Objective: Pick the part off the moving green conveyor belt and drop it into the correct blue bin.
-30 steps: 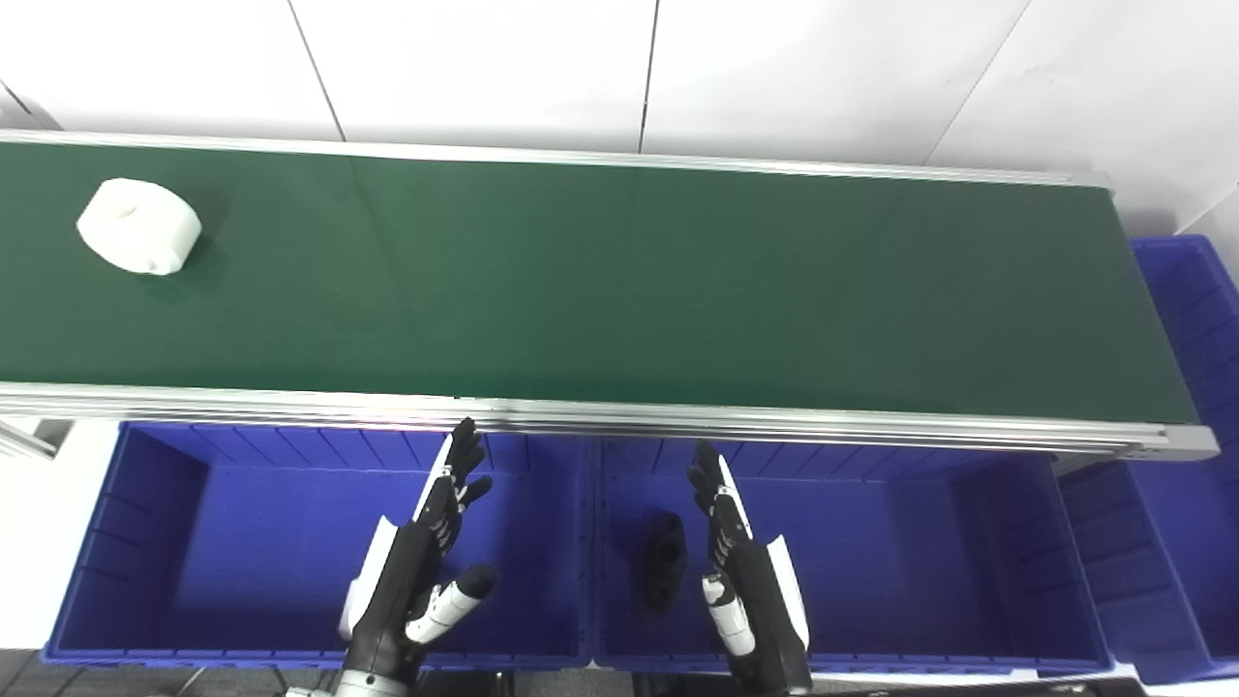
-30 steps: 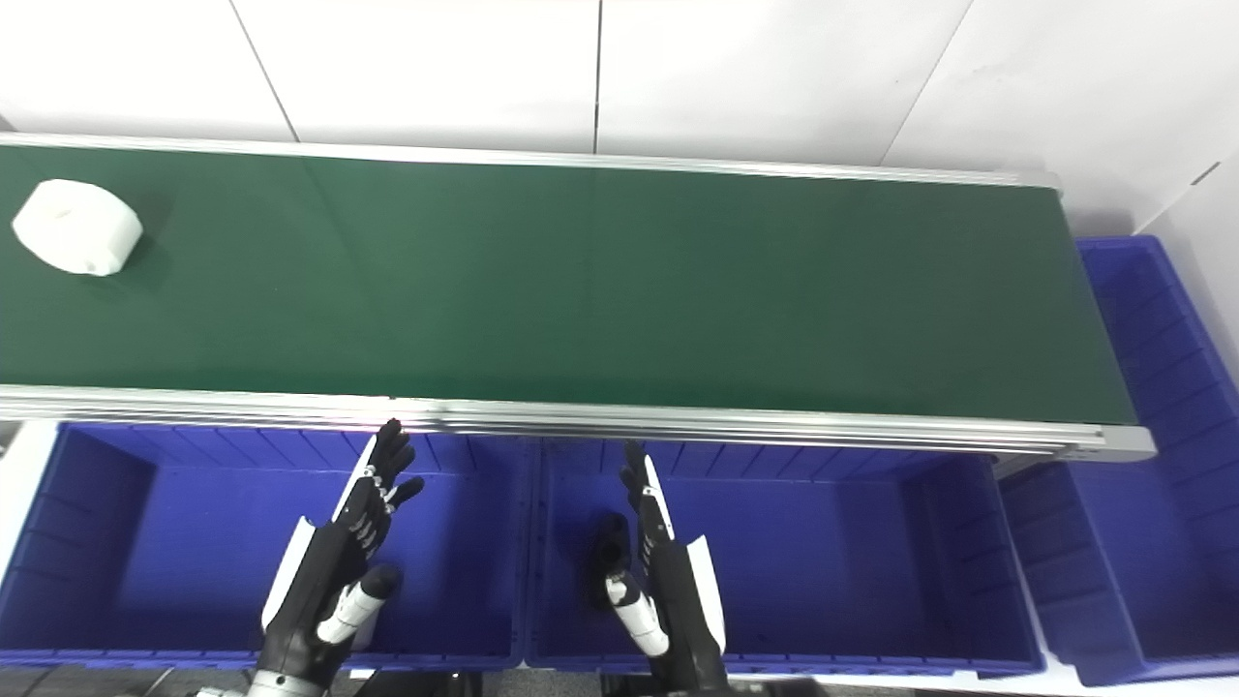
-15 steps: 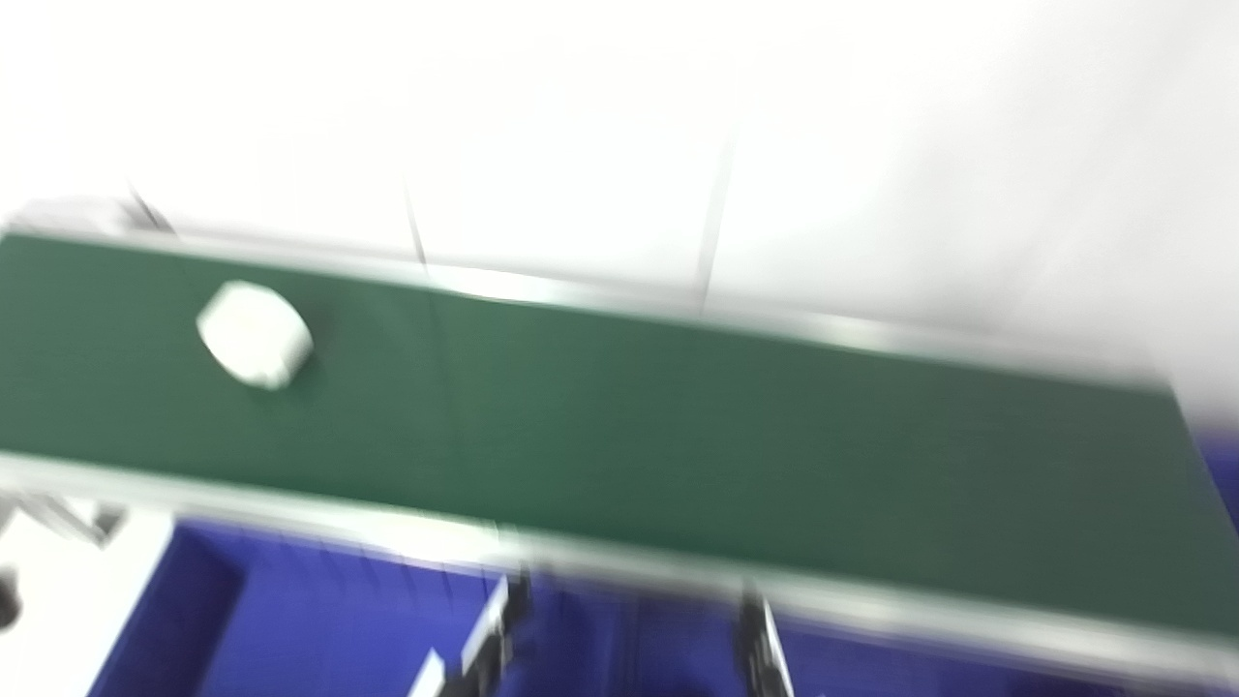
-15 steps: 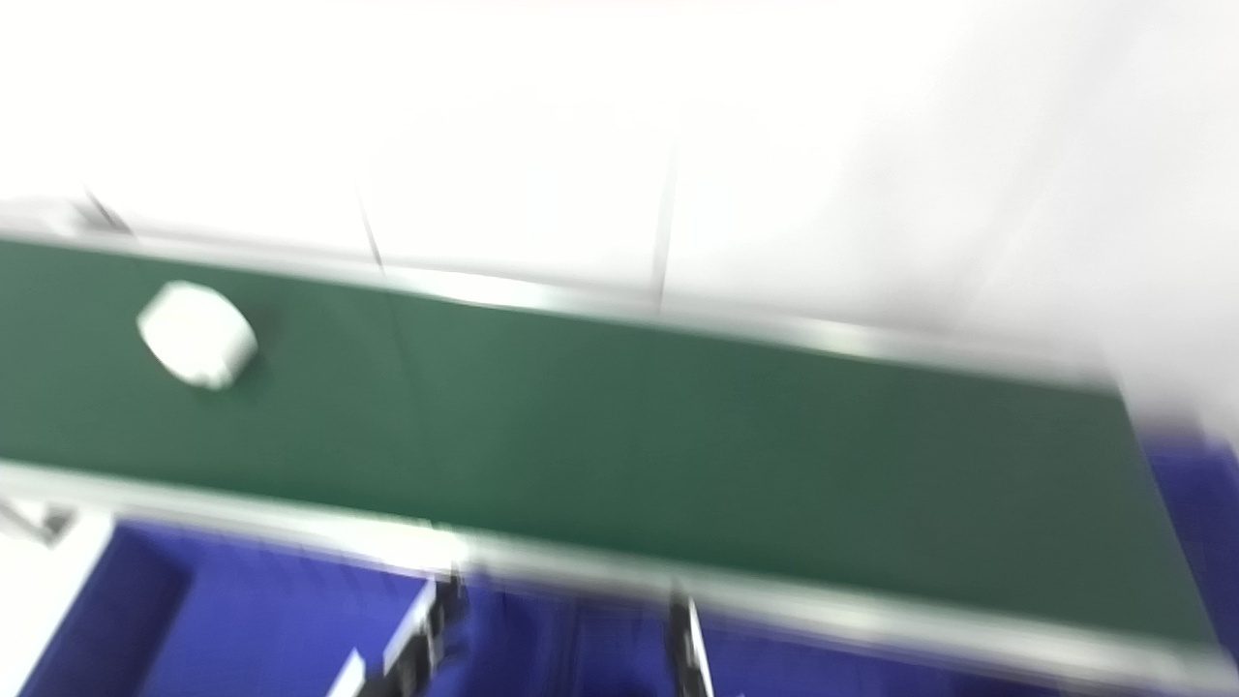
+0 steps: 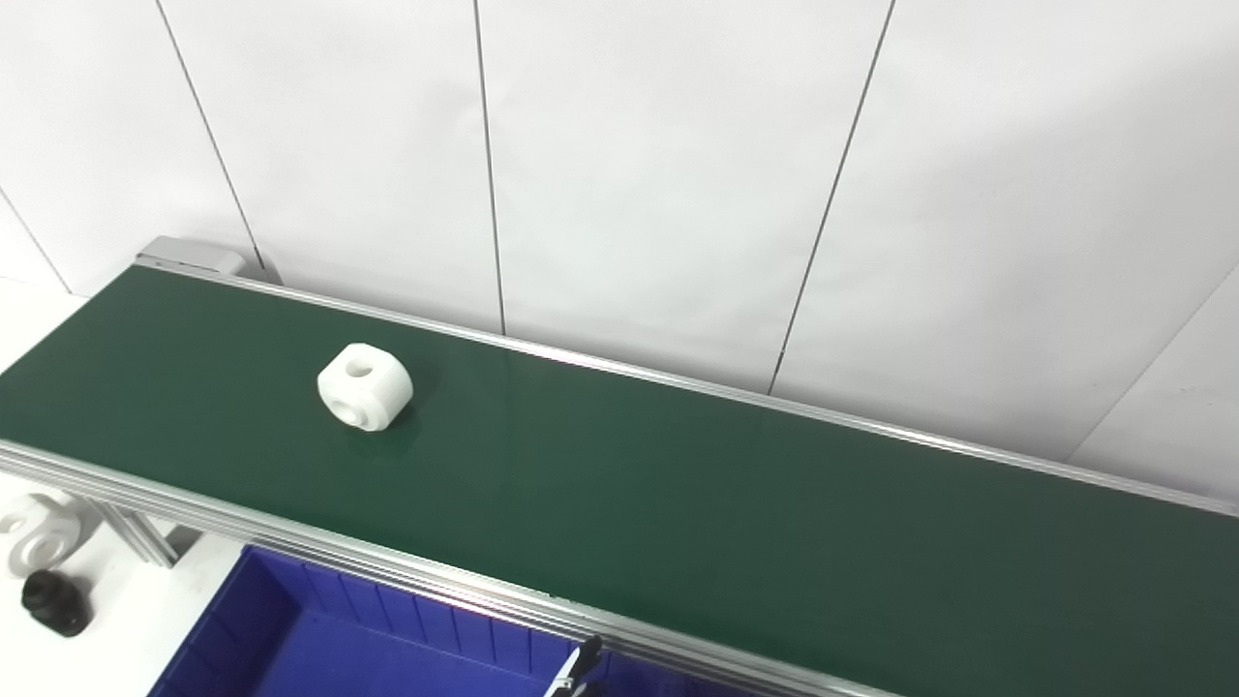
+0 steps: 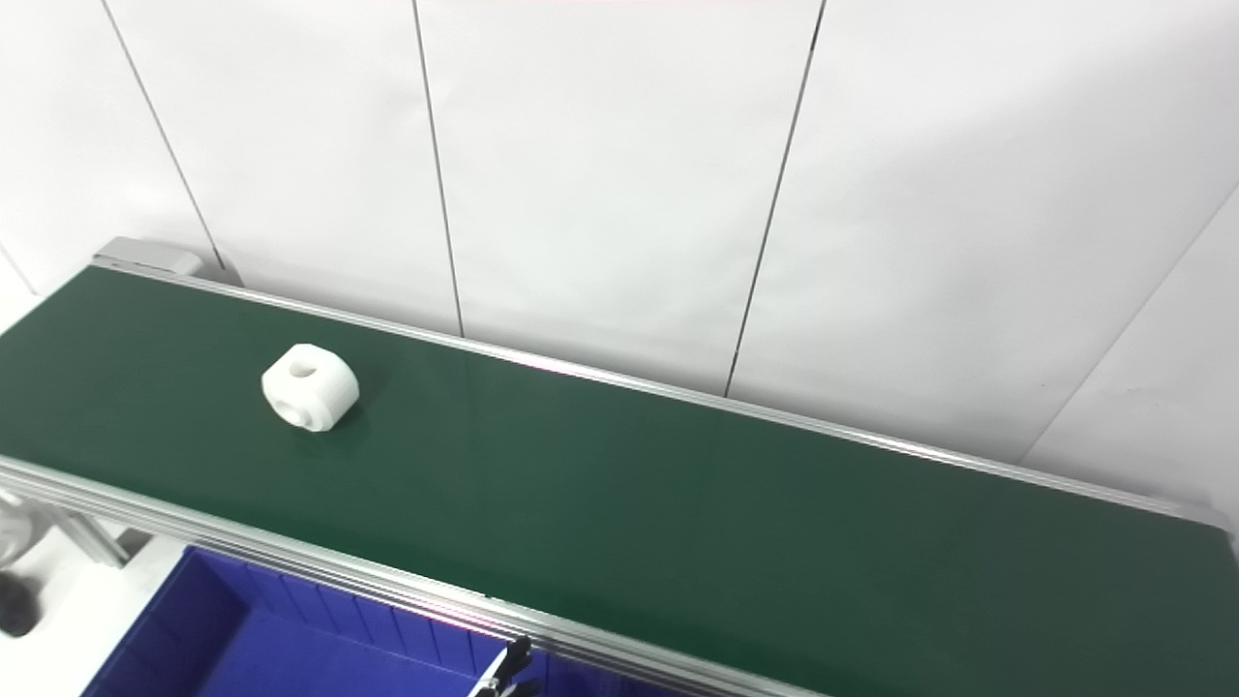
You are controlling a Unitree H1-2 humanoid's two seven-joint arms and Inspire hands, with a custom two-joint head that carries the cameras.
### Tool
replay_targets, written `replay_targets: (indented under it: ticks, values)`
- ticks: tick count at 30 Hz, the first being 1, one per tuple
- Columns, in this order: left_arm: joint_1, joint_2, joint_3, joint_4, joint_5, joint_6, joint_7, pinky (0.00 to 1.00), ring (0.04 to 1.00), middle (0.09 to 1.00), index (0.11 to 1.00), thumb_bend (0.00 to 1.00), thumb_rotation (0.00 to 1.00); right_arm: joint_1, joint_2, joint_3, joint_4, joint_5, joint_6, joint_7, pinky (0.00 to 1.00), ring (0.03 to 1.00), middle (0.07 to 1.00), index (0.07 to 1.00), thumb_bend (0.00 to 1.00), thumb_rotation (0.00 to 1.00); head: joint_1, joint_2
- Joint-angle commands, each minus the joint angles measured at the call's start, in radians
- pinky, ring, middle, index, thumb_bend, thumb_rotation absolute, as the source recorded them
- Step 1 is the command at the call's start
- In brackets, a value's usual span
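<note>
White part [image 5: 39, 530], black part [image 5: 53, 602], panelled wall [image 5: 658, 174]

White part [image 5: 364, 386] lies on green conveyor belt [image 5: 678, 503], left portion, holes visible. Blue bin [image 5: 319, 649] sits below near rail. Only left hand [image 5: 578, 671] fingertips show at bottom edge.

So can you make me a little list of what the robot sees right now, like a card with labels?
part: white part with holes, lying on the belt, nothing touching it
belt: green conveyor belt, running along the white wall
bin: blue bin below the belt's near edge, only partly in view
left hand: only fingertips show at the bottom edge; open or shut cannot be told
right hand: not in view
beside the belt: white and black parts at far left
</note>
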Motion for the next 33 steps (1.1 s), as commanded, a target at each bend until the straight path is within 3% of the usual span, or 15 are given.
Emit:
replay_targets:
  ticks: [1, 6, 7, 9, 10, 13, 17, 20, 24, 27, 29, 30, 33]
  values:
    - [-0.002, 0.011, -0.013, -0.041, -0.009, -0.043, -0.002, 0.81, 0.918, 0.988, 1.000, 0.95, 0.84, 0.002, 0.012, -0.008, -0.012, -0.016, -0.022, 0.023, 1.00, 1.000, 1.000, 1.000, 0.85, 0.97, 0.005, 0.004]
    - [0.009, 0.045, -0.068, -0.146, -0.033, -0.044, 0.024, 0.75, 0.889, 0.954, 1.000, 0.93, 0.79, 0.005, 0.022, -0.020, -0.012, -0.031, -0.021, 0.036, 1.00, 1.000, 1.000, 1.000, 0.85, 0.96, 0.018, 0.027]
    - [0.021, 0.057, -0.077, -0.224, -0.049, -0.044, 0.023, 0.74, 0.884, 0.949, 1.000, 0.93, 0.79, 0.005, 0.024, -0.022, -0.011, -0.033, -0.021, 0.038, 1.00, 1.000, 1.000, 1.000, 0.85, 0.96, 0.019, 0.029]
    - [0.035, 0.076, -0.082, -0.364, -0.084, -0.044, 0.015, 0.70, 0.838, 0.891, 0.926, 0.99, 0.66, 0.003, 0.026, -0.023, -0.009, -0.030, -0.021, 0.044, 1.00, 1.000, 1.000, 1.000, 0.85, 0.94, 0.024, 0.036]
    - [0.034, 0.084, -0.075, -0.437, -0.105, -0.044, 0.012, 0.69, 0.835, 0.885, 0.918, 1.00, 0.64, 0.001, 0.028, -0.023, -0.007, -0.027, -0.021, 0.048, 1.00, 1.000, 1.000, 1.000, 0.84, 0.94, 0.026, 0.038]
    - [-0.006, 0.096, -0.035, -0.556, -0.133, -0.044, 0.023, 0.64, 0.781, 0.808, 0.854, 1.00, 0.57, -0.003, 0.032, -0.023, -0.005, -0.021, -0.020, 0.060, 1.00, 1.000, 1.000, 1.000, 0.82, 0.93, 0.026, 0.037]
    - [-0.162, 0.141, 0.125, -0.660, 0.009, -0.043, 0.034, 0.65, 0.792, 0.823, 0.900, 1.00, 0.69, -0.010, 0.045, -0.029, 0.004, -0.038, -0.021, 0.057, 1.00, 1.000, 1.000, 1.000, 0.80, 0.96, 0.019, 0.034]
    - [-0.285, 0.261, 0.213, -0.653, -0.037, 0.036, -0.043, 0.69, 0.838, 0.876, 0.920, 1.00, 0.57, -0.014, 0.051, -0.034, 0.011, -0.042, -0.021, 0.060, 1.00, 1.000, 1.000, 1.000, 0.79, 0.97, 0.016, 0.030]
    - [-0.415, 0.392, 0.265, -0.615, -0.075, 0.180, -0.140, 0.81, 0.932, 0.954, 0.947, 1.00, 0.40, -0.013, 0.059, -0.038, 0.011, -0.044, -0.019, 0.061, 1.00, 1.000, 1.000, 1.000, 0.81, 0.97, 0.007, 0.032]
    - [-0.487, 0.438, 0.271, -0.588, -0.031, 0.236, -0.186, 0.82, 0.954, 0.980, 0.963, 1.00, 0.38, -0.012, 0.062, -0.042, 0.009, -0.049, -0.020, 0.062, 1.00, 1.000, 1.000, 1.000, 0.81, 0.98, 0.006, 0.035]
    - [-0.545, 0.469, 0.271, -0.548, 0.050, 0.278, -0.210, 0.82, 0.946, 0.981, 0.968, 1.00, 0.38, -0.011, 0.063, -0.043, 0.009, -0.049, -0.020, 0.063, 1.00, 1.000, 1.000, 1.000, 0.80, 0.98, 0.006, 0.035]
    - [-0.568, 0.480, 0.272, -0.530, 0.083, 0.290, -0.220, 0.79, 0.931, 0.981, 0.968, 1.00, 0.37, -0.011, 0.063, -0.043, 0.009, -0.049, -0.019, 0.064, 1.00, 1.000, 1.000, 1.000, 0.80, 0.99, 0.006, 0.035]
    - [-0.654, 0.524, 0.260, -0.424, 0.193, 0.240, -0.234, 0.72, 0.880, 0.969, 0.964, 0.99, 0.34, -0.012, 0.065, -0.044, 0.013, -0.049, -0.021, 0.067, 1.00, 1.000, 1.000, 1.000, 0.80, 0.99, 0.006, 0.035]
